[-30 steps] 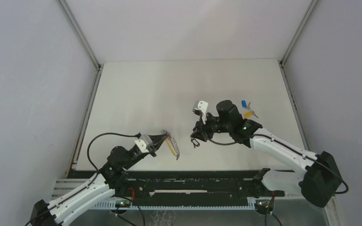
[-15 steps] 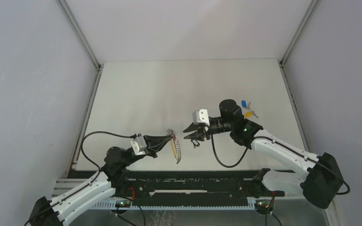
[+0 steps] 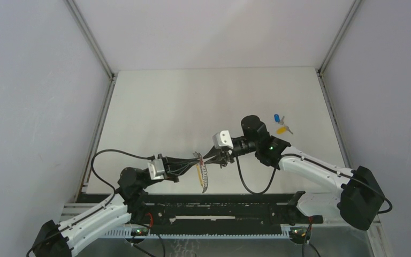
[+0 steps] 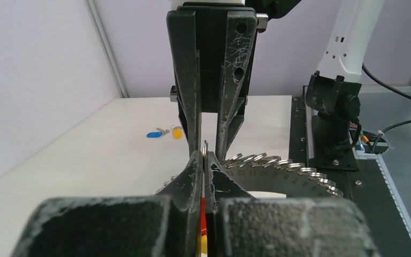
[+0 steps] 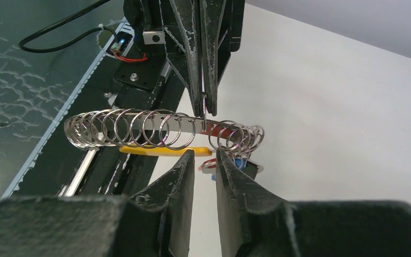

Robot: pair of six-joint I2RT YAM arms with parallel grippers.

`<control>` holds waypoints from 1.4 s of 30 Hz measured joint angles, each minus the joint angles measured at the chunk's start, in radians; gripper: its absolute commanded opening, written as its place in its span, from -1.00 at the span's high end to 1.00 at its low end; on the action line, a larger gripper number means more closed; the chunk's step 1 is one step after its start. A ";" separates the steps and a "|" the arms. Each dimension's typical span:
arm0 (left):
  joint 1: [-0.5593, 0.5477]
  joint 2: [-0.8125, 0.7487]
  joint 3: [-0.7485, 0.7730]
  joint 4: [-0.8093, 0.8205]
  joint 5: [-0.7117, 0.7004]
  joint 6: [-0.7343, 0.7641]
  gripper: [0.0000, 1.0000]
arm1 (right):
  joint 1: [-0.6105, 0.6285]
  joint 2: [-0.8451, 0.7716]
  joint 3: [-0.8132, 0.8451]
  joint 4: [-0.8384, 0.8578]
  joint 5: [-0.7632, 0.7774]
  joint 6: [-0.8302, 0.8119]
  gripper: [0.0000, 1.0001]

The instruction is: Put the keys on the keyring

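The keyring (image 5: 192, 124) is up off the worktop (image 3: 192, 101), between the two arms near the front edge: one flat numbered metal strip strung with a row of split rings (image 5: 134, 128). There are more than a dozen, but they overlap too much for an exact count. One yellow piece hangs under the strip, with small red and blue bits at its far end. The left fingers (image 4: 191, 179) are closed tight on it, pinching a single ring that stands upright between their tips. The right fingers (image 5: 179, 176) face them tip to tip just beside the strip, with a narrow gap between the two and part of the keyring visible in it. Two keys (image 3: 279, 123), one blue-headed and one yellow-headed, lie close together on the worktop's far right, just behind the right arm.
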 measured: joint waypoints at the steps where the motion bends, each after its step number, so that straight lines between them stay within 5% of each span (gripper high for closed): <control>1: 0.000 0.000 0.000 0.004 0.005 0.000 0.99 | 0.002 0.002 0.000 0.000 -0.001 0.000 0.59; 42: 0.000 0.033 0.000 0.019 0.029 -0.005 0.99 | 0.024 -0.031 0.002 0.043 0.015 0.055 0.63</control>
